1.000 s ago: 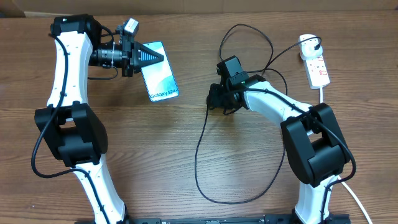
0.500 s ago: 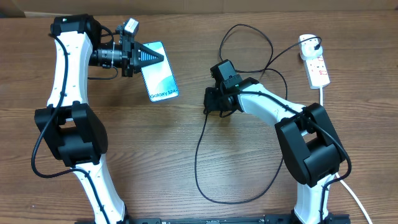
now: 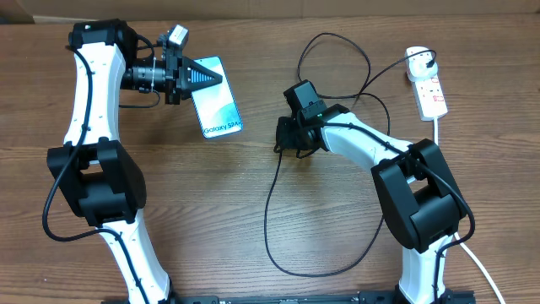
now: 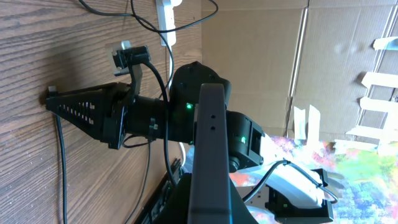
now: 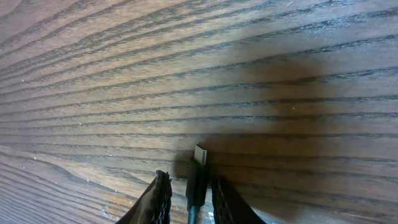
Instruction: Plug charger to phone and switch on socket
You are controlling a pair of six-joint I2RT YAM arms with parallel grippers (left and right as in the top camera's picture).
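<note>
The phone (image 3: 221, 110) has a light blue screen reading "Galaxy S24". My left gripper (image 3: 221, 78) is shut on its far end at the back left; in the left wrist view the phone (image 4: 208, 162) shows edge-on. The charger (image 3: 268, 211) is a thin black cable looping across the table's middle, and its black plug (image 3: 419, 57) sits in the white socket strip (image 3: 430, 89) at the back right. My right gripper (image 3: 280, 137) is partly open around the charger's plug tip (image 5: 200, 155), which pokes out between its fingers (image 5: 189, 193) just above the wood, to the right of the phone.
The socket's thick white cord (image 3: 438, 127) runs down the right side. Cable loops (image 3: 337, 51) lie behind the right gripper. A cardboard wall (image 3: 278, 7) lines the table's back edge. My right gripper (image 4: 56, 99) also shows in the left wrist view.
My right gripper has moved a little left toward the phone. The left arm and the phone have not moved.
</note>
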